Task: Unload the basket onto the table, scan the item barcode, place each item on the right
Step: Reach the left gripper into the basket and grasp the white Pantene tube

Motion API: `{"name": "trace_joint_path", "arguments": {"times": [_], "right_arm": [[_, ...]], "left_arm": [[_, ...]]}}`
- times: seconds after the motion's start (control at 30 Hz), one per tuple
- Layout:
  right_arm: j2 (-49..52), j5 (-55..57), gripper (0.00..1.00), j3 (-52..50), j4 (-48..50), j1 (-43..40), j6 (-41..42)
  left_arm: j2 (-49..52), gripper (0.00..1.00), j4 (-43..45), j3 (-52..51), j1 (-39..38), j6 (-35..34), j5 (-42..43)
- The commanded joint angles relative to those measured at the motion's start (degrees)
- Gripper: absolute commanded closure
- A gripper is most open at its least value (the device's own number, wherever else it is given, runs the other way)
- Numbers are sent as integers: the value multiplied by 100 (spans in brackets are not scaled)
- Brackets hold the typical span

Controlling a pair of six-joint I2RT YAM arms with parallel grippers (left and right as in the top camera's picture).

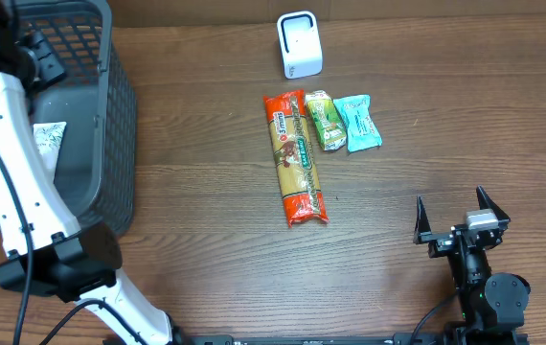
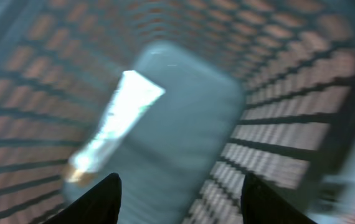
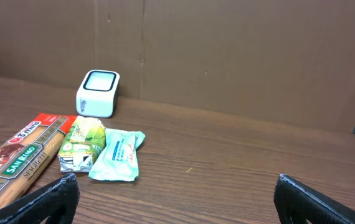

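Observation:
A white barcode scanner (image 1: 299, 44) stands at the back of the table. In front of it lie a long red spaghetti pack (image 1: 295, 158), a small green pack (image 1: 326, 120) and a teal packet (image 1: 359, 123). My left gripper (image 2: 177, 190) hangs over the inside of the dark mesh basket (image 1: 115, 115); its jaws are apart with nothing between them. Below it, blurred, a white packet (image 2: 115, 118) lies on the basket floor, seen from above as the white packet (image 1: 51, 144). My right gripper (image 1: 455, 218) rests wide open near the table's front right, apart from every item.
The right wrist view shows the scanner (image 3: 98, 93), the spaghetti pack (image 3: 22, 162), the green pack (image 3: 84, 144) and the teal packet (image 3: 118, 155) ahead to the left, with bare wood in front of the fingers. A cardboard wall (image 3: 240, 56) closes the back.

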Motion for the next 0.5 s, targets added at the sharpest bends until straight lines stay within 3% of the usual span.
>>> {"name": "trace_joint_path", "arguments": {"times": [0.0,0.13,0.3,0.47], "right_arm": [[-52,-13,0,-57,28,9,-20],[-52,-13,0,-57,28,9,-20],[-52,-13,0,-57,28,9,-20],[-52,-13,0,-57,28,9,-20]], "left_arm": [[-136,43,-61,-437,330,343,-726],[-127,40,164,-1375,662,393,-765],[-125,28,837,-2653,885,968,-774],[-122,28,1884,-3534,916,1119,-909]]}}
